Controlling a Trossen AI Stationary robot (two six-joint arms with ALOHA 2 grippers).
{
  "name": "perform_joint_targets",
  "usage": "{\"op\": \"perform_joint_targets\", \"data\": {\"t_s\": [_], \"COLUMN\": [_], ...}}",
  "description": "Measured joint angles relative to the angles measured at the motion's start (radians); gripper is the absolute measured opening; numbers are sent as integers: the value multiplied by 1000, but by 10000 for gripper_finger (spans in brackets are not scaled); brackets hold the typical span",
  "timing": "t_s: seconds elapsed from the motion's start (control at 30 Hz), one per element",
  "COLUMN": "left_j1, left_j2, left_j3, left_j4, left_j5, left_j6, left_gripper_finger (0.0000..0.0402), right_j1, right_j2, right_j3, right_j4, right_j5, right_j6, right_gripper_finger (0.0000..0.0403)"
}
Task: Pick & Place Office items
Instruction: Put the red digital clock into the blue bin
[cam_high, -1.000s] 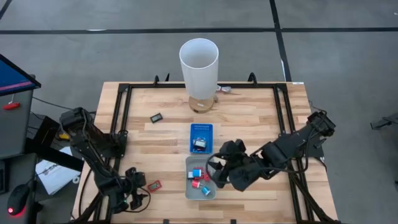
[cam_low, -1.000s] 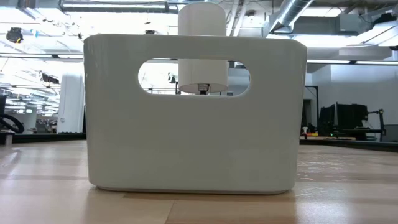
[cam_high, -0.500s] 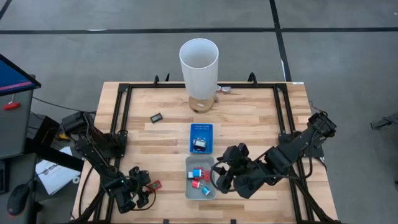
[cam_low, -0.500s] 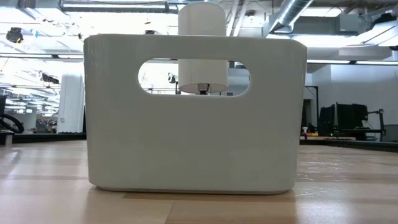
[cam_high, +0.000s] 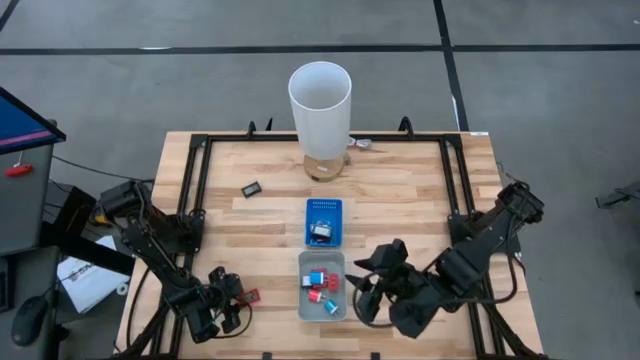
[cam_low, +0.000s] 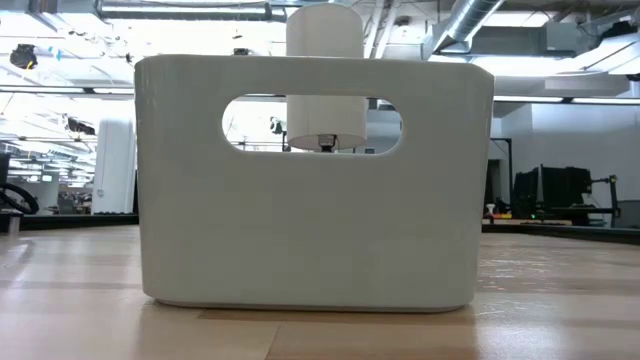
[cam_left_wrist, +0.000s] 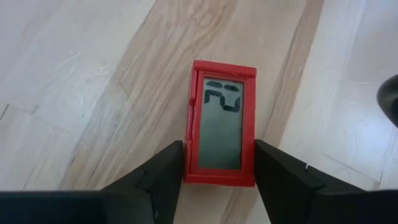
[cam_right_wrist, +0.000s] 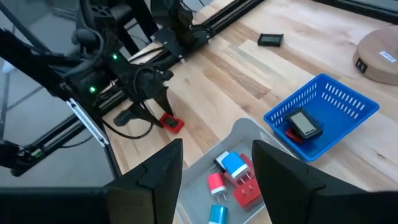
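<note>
Left tool (cam_left_wrist: 219, 180) low at table's (cam_high: 400, 195) near-left edge, fingers against both long sides of red LCD clock (cam_left_wrist: 220, 131), clock flat on wood. Right tool (cam_right_wrist: 214, 165) raised right of grey tray (cam_high: 337, 307), fingers parted, empty. Tray holds red and blue pieces (cam_high: 321, 285). Blue basket (cam_high: 324, 209) beyond it holds dark clock. Black clock (cam_high: 251, 187) lies apart, far-left. White cylinder (cam_high: 320, 105) at far edge. White bin (cam_low: 310, 230) blocks low view.

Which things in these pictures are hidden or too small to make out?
- Low view: the pale grey tray blocks nearly the whole table; no office items or jaws show.
- High view: the black item is too small to identify.
- Left wrist view: the red item has its near end in sight between the fingers.
</note>
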Motion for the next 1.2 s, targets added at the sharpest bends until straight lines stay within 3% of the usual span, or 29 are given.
{"op": "perform_joint_targets", "data": {"t_s": [0.37, 0.57, 0.8, 1.0, 1.2], "left_j1": [26, 123, 328, 544, 766], "left_j2": [-5, -34, -151, -326, -477], "left_j3": [-1, -8, -6, -5, -4], "left_j4": [-30, -46, 10, 49, 183], "left_j5": [-65, -107, -113, -110, 65], "left_j6": [1, 129, 470, 801, 1188], "left_gripper_finger": [162, 162, 162, 161, 161], "right_j1": [78, 100, 106, 106, 105], "right_j2": [0, 1, 1, 1, 1], "right_j3": [0, 0, 0, 0, 0], "right_j4": [1, 2, 3, 8, 7], "right_j5": [129, 163, 172, 173, 173], "right_j6": [85, 89, 89, 92, 92], "right_gripper_finger": [185, 185, 185, 185, 185]}}
